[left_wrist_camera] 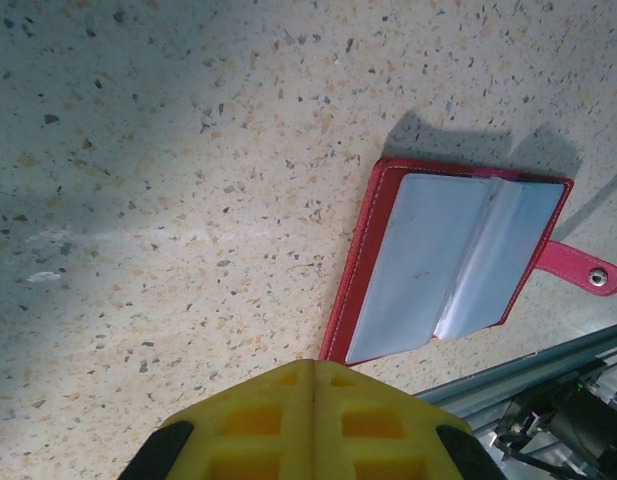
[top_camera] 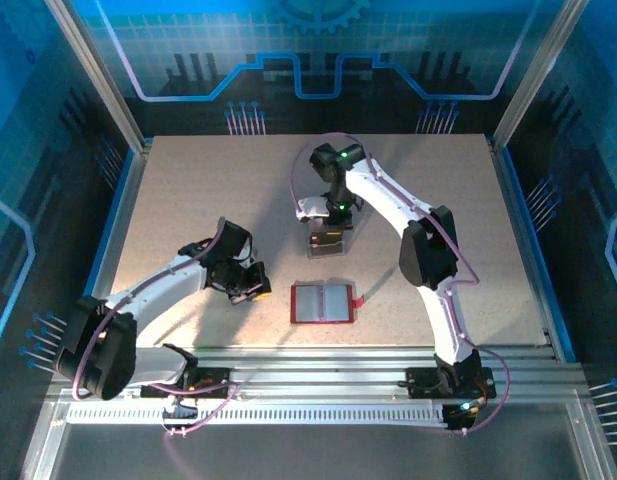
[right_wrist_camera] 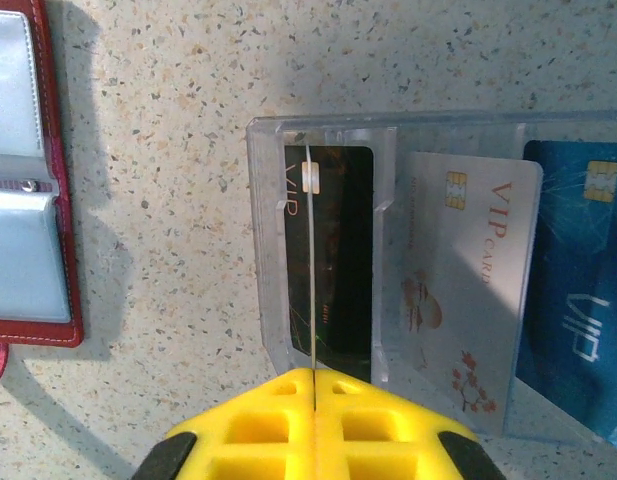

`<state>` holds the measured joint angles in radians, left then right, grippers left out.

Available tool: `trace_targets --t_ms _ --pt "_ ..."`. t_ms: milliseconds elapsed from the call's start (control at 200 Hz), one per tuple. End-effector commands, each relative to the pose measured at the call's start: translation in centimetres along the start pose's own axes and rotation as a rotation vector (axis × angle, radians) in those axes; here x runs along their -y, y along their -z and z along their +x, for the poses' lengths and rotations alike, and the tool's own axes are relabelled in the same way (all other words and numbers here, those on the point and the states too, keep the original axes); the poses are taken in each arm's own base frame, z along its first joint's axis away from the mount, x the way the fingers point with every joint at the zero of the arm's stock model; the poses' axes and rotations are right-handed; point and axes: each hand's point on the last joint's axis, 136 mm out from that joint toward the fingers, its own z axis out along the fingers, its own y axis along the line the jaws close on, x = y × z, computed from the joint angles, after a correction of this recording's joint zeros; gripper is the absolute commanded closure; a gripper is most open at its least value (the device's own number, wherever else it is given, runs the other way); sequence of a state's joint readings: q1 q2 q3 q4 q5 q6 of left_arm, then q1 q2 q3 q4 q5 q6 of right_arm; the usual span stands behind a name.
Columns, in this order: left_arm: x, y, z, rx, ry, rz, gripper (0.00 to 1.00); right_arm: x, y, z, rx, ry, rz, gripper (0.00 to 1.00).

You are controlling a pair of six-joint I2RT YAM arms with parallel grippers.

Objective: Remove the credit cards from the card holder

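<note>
1. Near the front edge of the speckled worktop (top_camera: 188, 210), the red card holder (top_camera: 321, 303) lies flat and open, pale grey pockets facing up, its clasp tab (top_camera: 358, 302) sticking out to the right
2. Just left of the holder, the left claw (left_wrist_camera: 314, 375) hangs over bare worktop, its yellow fingers clenched together on nothing, with the holder's nearest corner just past the fingertips
3. Farther back, the right claw (right_wrist_camera: 314, 380) is poised over a clear plastic tray (right_wrist_camera: 260, 240) that sits just beyond the holder and apart from it. The fingers are clenched, and a thin pale edge runs out from the seam between them; whether that is a card pinched edge-on cannot be told
4. The credit cards (top_camera: 328, 241) stand side by side in the tray's slots: a black card (right_wrist_camera: 338, 260) right under the claw, a white VIP card (right_wrist_camera: 463, 290) in the next slot, and a blue card (right_wrist_camera: 578, 290) beyond that
</note>
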<state>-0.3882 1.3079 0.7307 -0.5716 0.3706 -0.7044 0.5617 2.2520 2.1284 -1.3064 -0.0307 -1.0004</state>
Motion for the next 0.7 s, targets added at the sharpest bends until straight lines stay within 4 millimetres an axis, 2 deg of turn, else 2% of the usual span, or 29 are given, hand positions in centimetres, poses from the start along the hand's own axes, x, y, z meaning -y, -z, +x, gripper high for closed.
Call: trace_targets --t_ms 0,220,270,340,390,475,650,690 --pt "-0.4 0.3 0.6 -0.012 0.001 0.000 1.00 -0.5 -0.5 0.2 -0.005 0.011 -0.052 1.00" --pt "-0.6 0.3 0.7 -0.016 0.000 0.000 1.00 -0.3 -1.8 0.5 -0.025 -0.010 -0.070 1.00" --pt "-0.5 0.4 0.7 -0.013 0.001 0.003 1.00 0.3 -1.8 0.5 -0.031 -0.022 -0.046 0.88" --pt "-0.5 0.5 0.7 -0.008 0.000 0.003 1.00 1.1 -1.7 0.5 -0.033 -0.035 0.000 0.80" --pt "-0.5 0.5 0.6 -0.004 -0.001 0.004 1.00 2.0 -1.3 0.4 -0.032 -0.044 0.053 0.76" --pt "-0.4 0.5 0.5 -0.003 0.000 0.006 1.00 2.8 -0.1 0.3 -0.012 -0.045 0.132 0.74" --pt "-0.3 0.5 0.0 0.017 -0.007 0.004 1.00 3.0 2.7 -0.2 0.059 -0.069 0.256 0.73" --pt "-0.3 0.6 -0.4 0.032 -0.013 -0.005 1.00 2.9 3.2 -0.2 0.077 -0.082 0.278 0.69"
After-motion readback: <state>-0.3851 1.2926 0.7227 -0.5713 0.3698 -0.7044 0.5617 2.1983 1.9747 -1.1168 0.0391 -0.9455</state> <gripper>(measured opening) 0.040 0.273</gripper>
